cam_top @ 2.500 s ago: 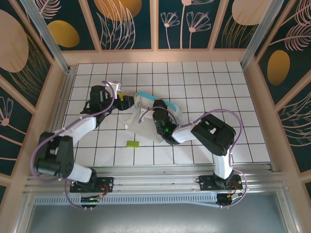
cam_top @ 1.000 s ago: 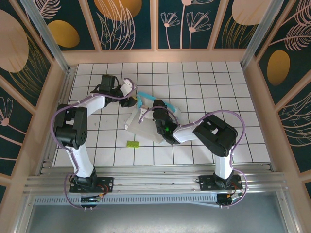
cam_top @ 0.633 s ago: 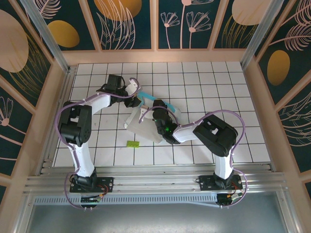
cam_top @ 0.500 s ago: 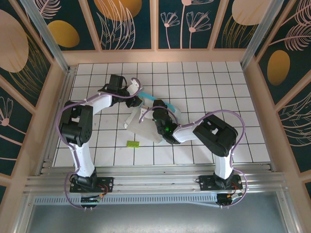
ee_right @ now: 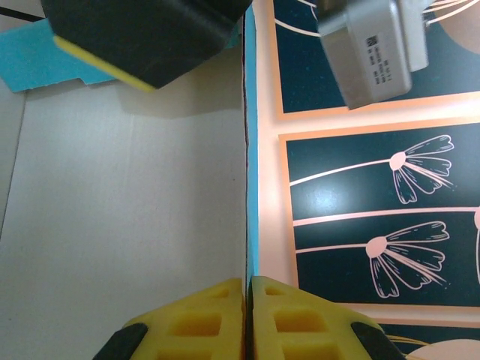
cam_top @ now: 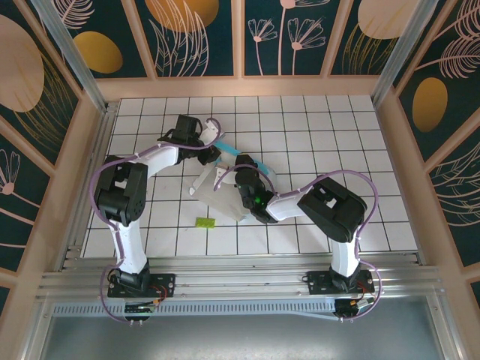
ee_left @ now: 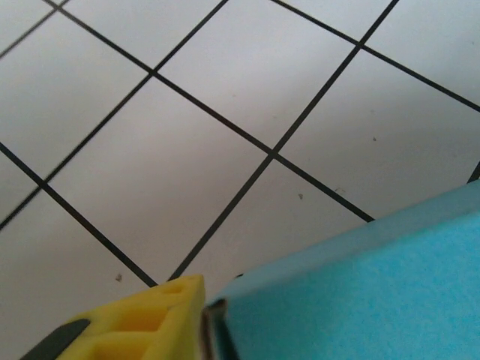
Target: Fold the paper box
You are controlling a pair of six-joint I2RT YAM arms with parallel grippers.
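Scrap of yellow-green paper (cam_top: 204, 221) lies nearest us on the tiles (cam_top: 315, 150), just in front of the paper box (cam_top: 218, 196), which sits half-open mid-table, white inside up. Our right gripper (ee_right: 247, 289) is clenched on a standing wall of it. Farther off, the left gripper (cam_top: 213, 153), earlier apart to the left, now meets the teal flap (ee_left: 375, 285); whether it grips we cannot tell.

The right arm (cam_top: 282, 206) covers the middle of the paper box (cam_top: 214, 199).
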